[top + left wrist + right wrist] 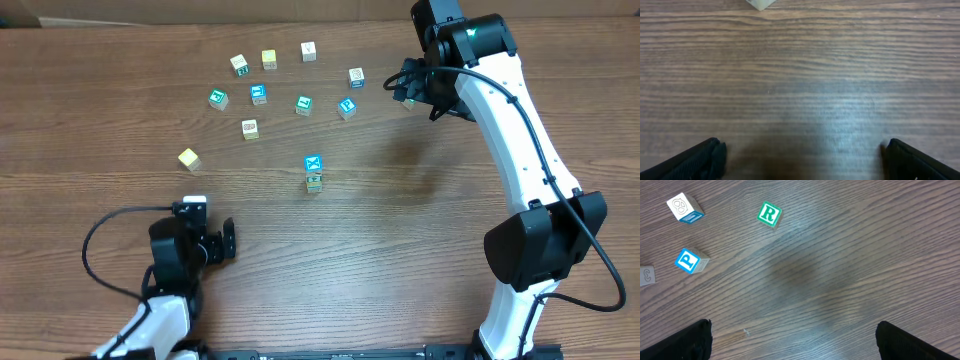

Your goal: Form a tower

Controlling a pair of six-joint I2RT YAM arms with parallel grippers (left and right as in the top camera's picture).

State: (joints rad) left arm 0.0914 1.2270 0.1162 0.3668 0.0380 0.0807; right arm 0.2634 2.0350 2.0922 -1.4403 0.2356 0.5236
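Tower (313, 173) stands alone near the middle of the table (90, 110), well apart from both arms. It has a blue-faced cube w/ a white mark on top and a cream cube showing beneath; the overhead angle hides how many cubes it holds. Neither gripper touches it.

Left gripper (226, 241) sits at near left, fingers spread wide apart over bare wood grain, nothing btwn them. A pale cube corner (760, 4) just clips the far edge of its wrist view.

Right gripper (412, 88) hangs at far right, jaws also fully apart and holding nothing. Its wrist view shows a green R cube (769, 214), a blue P cube (690, 261) and a white-faced cube (685, 208) w/ a blue side, each lying apart on the wood and clear of the fingers.

Loose cubes (258, 94) are scattered in a rough arc across the far side, left of the right gripper. A yellow cube (188, 158) lies btwn that arc & the left gripper.
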